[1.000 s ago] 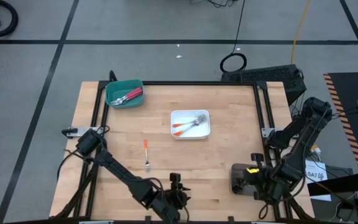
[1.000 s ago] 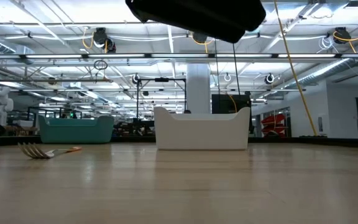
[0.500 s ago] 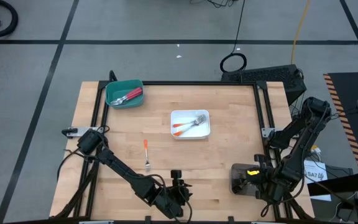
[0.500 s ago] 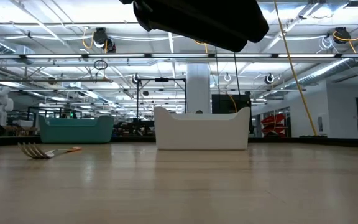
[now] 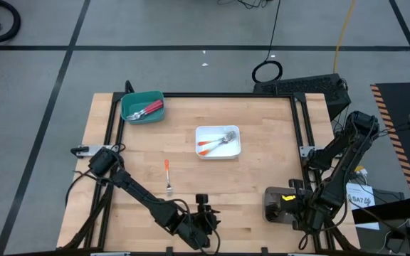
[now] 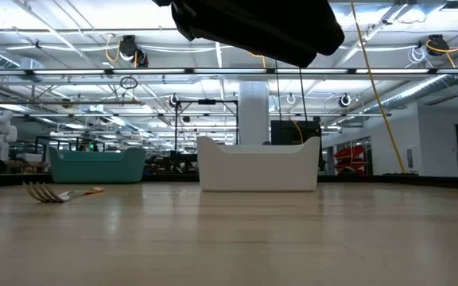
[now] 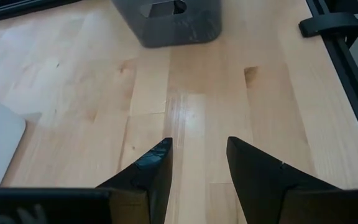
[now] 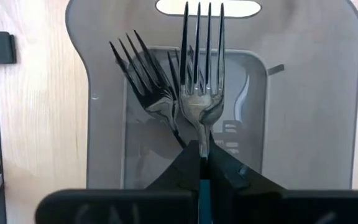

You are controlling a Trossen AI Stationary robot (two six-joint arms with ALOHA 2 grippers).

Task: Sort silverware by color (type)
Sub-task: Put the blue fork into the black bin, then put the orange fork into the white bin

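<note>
My right gripper (image 5: 285, 202) (image 8: 202, 149) is at the table's near right, over the grey tray (image 5: 275, 205) (image 8: 291, 93). It is shut on a fork (image 8: 200, 74) with a teal handle. More forks (image 8: 146, 78) lie in that tray. An orange-handled fork (image 5: 168, 176) (image 6: 52, 193) lies flat on the wood. The teal tray (image 5: 142, 107) holds red-handled forks. The white tray (image 5: 218, 141) holds orange-handled ones. My left gripper (image 5: 202, 210) (image 7: 197, 152) is open above bare wood near the near edge. My right gripper pinches the fork between its two fingers at the neck (image 8: 201, 138), just below the head. A sliver of the teal handle (image 8: 201, 190) shows between the fingers. The fingers lie along the fork. Its head juts past the fingertips over the grey tray; whether it touches the tray I cannot tell.
A black frame rail (image 5: 301, 142) runs along the table's right side, another (image 5: 112, 128) along its left. The wood between the white tray and the near edge is bare apart from the lone fork. In the left wrist view the grey tray (image 7: 166, 22) lies ahead of the fingers.
The left arm has shifted slightly by the near edge and shows a little lower in the low view. The forks and trays have kept their places.
</note>
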